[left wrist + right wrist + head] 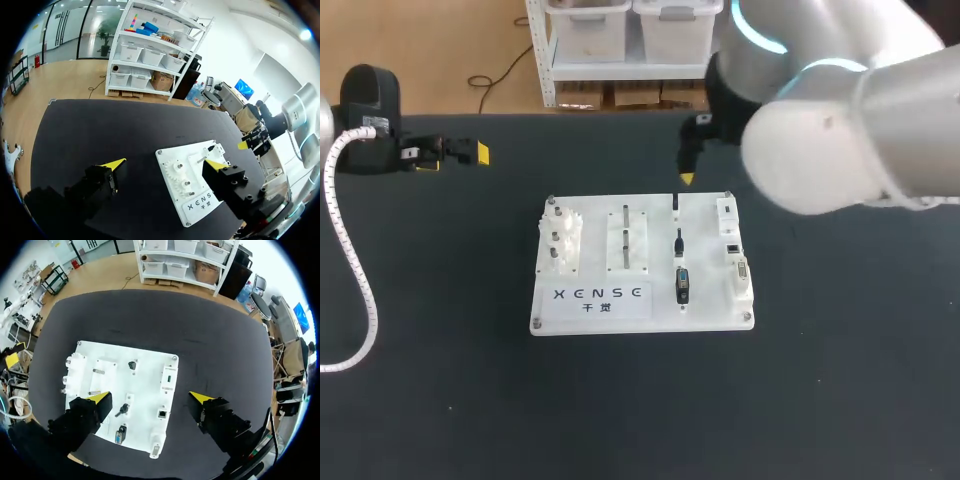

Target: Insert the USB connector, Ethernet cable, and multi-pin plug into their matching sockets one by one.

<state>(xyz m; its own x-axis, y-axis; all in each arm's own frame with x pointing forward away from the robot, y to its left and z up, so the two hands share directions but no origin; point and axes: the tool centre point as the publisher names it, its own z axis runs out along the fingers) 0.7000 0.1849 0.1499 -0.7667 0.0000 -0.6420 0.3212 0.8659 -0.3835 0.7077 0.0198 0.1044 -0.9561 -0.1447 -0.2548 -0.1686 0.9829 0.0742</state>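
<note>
Sockets (162,413) show clearest from the right wrist — right claw (150,397) and left claw (165,163) gape empty.

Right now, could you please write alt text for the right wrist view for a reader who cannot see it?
The right claw, open, hangs above a white board on a black table. Three plugs sit in a row on the board, with a line of sockets beside them.
</note>
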